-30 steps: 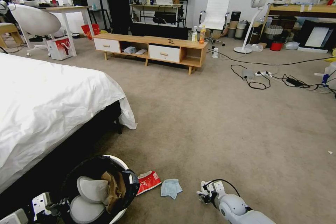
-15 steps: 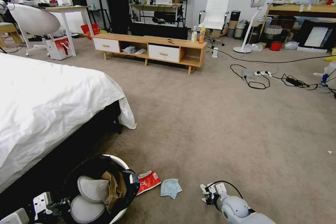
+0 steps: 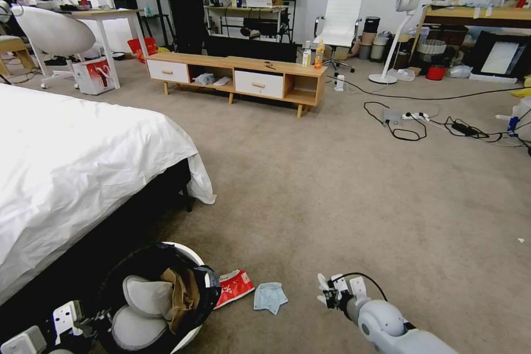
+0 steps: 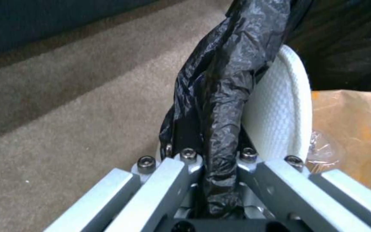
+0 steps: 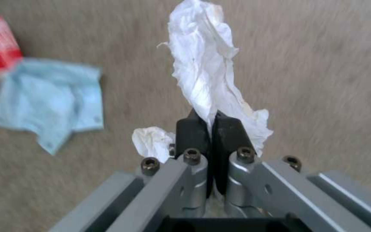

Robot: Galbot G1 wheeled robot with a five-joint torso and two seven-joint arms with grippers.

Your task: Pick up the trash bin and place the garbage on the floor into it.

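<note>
Trash bin (image 3: pixel 188 254) rim pinched by left pincer (image 4: pixel 213 154) | right pincer (image 5: pixel 209 129) clamps tissue (image 5: pixel 203 67) | carpet (image 3: pixel 343 188)

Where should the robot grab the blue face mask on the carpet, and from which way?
Probably best from straight above, pinching the raised, crumpled fold near the middle of the light blue face mask. It lies flat and limp on the carpet, so its edges offer little to catch. The snack wrapper lies close on its left, so keep the fingers off that side.
</note>
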